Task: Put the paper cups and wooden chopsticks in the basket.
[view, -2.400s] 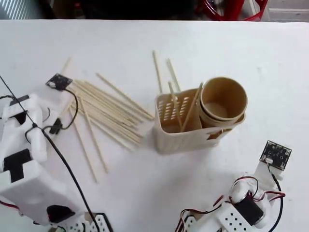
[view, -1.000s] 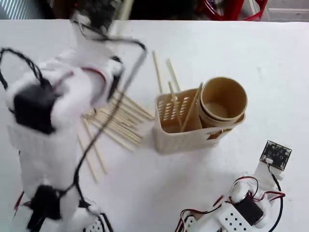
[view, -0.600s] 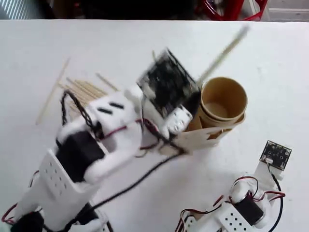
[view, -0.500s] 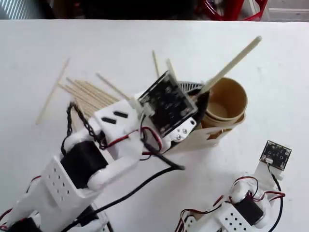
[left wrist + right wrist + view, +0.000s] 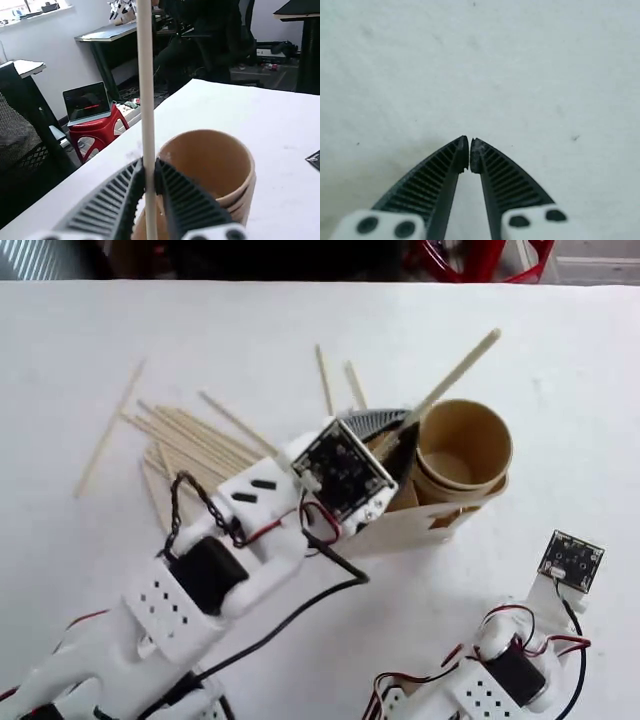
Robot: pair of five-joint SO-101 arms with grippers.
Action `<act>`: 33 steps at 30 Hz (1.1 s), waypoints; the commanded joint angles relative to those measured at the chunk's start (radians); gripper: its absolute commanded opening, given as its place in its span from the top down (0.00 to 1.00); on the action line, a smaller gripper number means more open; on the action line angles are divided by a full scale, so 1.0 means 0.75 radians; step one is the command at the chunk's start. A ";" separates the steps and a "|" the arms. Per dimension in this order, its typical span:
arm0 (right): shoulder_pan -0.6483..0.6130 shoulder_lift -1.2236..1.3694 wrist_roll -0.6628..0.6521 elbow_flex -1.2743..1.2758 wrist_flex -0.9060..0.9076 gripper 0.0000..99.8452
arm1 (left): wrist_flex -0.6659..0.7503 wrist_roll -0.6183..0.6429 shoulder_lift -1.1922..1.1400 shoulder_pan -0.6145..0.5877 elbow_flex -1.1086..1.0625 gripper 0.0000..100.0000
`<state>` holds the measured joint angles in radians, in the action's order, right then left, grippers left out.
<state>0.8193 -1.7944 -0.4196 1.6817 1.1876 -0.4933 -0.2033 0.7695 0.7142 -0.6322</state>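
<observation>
My left gripper (image 5: 397,437) is shut on one wooden chopstick (image 5: 450,372) that slants up and to the right over the cream basket (image 5: 440,516). The left wrist view has the same chopstick (image 5: 145,95) standing upright between the closed fingers of the gripper (image 5: 149,171), with the stacked paper cups (image 5: 212,162) just behind. The cups (image 5: 463,448) sit in the basket's right end. The arm hides the basket's left half. A pile of several loose chopsticks (image 5: 195,440) lies on the table to the left. My right gripper (image 5: 469,150) is shut and holds nothing, above bare white table.
Two single chopsticks (image 5: 338,382) lie behind the basket and another (image 5: 108,440) lies alone at the far left. The right arm (image 5: 515,670) is folded at the front right edge, with loose cables beside it. A red stool (image 5: 97,131) stands beyond the table.
The left arm swung from the left side across the chopstick pile to the basket, carrying one chopstick. In the last half second it sank a little and the stick's tip moved left.
</observation>
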 commanded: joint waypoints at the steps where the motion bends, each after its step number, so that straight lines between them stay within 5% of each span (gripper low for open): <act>1: 0.007 -0.011 0.004 0.012 -0.013 0.98 | 0.029 -0.004 0.056 -0.054 0.000 0.97; 5: 0.007 -0.011 0.004 0.012 -0.013 0.98 | 0.027 -0.002 0.056 -0.066 -0.027 0.90; 16: 0.007 -0.011 0.004 0.012 -0.013 0.98 | 0.027 -0.002 0.058 -0.154 -0.020 0.91; 21: 0.007 -0.011 0.004 0.012 -0.013 0.98 | -0.070 0.108 0.132 -0.472 0.072 0.91; 25: 0.007 -0.011 0.004 0.012 -0.013 0.98 | -0.331 0.288 0.177 -0.838 0.237 0.91; 33: 0.007 -0.011 0.004 0.012 -0.013 0.98 | -0.475 0.094 -0.230 -1.384 0.219 0.91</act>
<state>0.8193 -1.7944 -0.4196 1.6817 1.1876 -0.8431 -0.0575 0.7327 -0.2125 -0.4664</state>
